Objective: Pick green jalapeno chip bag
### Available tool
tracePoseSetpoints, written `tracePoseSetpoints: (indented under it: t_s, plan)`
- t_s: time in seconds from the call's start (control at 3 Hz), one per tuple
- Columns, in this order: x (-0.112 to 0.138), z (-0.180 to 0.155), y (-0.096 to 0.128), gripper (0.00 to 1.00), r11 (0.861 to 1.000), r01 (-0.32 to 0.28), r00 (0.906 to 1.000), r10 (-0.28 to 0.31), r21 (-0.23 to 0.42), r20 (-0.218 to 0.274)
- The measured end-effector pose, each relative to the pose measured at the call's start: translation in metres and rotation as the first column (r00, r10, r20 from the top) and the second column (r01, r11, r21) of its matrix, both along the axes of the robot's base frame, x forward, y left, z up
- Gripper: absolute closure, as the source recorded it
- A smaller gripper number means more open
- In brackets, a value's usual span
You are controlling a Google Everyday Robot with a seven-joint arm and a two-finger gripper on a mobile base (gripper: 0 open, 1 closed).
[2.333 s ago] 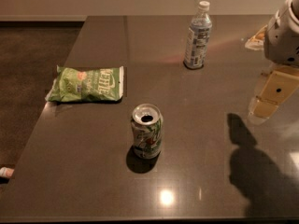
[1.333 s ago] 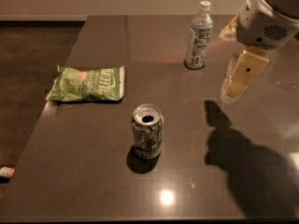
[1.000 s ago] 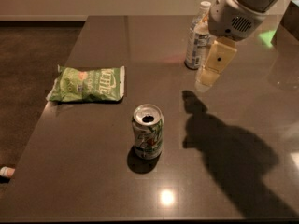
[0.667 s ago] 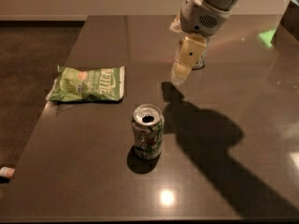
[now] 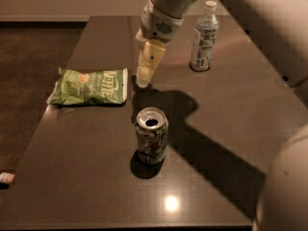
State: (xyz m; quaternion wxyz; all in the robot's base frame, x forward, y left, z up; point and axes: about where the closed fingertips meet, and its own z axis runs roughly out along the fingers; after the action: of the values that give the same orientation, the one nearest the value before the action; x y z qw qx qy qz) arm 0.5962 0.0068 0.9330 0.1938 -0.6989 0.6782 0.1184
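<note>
1. The green jalapeno chip bag lies flat on the dark desk, close to the desk's left edge. Its long side runs left to right, with the white sealed edge at the right end. The white block lettering and a small orange-red mark face up.
2. The end effector hangs tip-down over the desk, just beside the bag's sealed right edge near its far corner. Its tip is well above the desk surface. It does not touch the bag, and it is open.
3. The pale arm reaches in from the upper right, with a ribbed wrist housing directly above the yellowish end effector.
4. A green-and-white soda can stands upright with its top opened. It is nearer the camera than the bag and apart from it, to the right.
5. A clear water bottle with a white cap stands upright to the right of the end effector, well apart from the bag.
6. A broad shadow of the arm falls across the desk, from beneath the end effector towards the lower right.
</note>
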Motion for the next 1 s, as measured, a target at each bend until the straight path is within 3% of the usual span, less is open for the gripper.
tracePoseSetpoints:
  t_s: [0.33,1.0]
  plan:
    - [0.015,-0.016,0.038,0.00,0.998,-0.058,0.9980,0.058,-0.001,-0.026]
    - [0.028,-0.051,0.073,0.00,0.995,-0.094,0.9942,0.092,-0.024,-0.055]
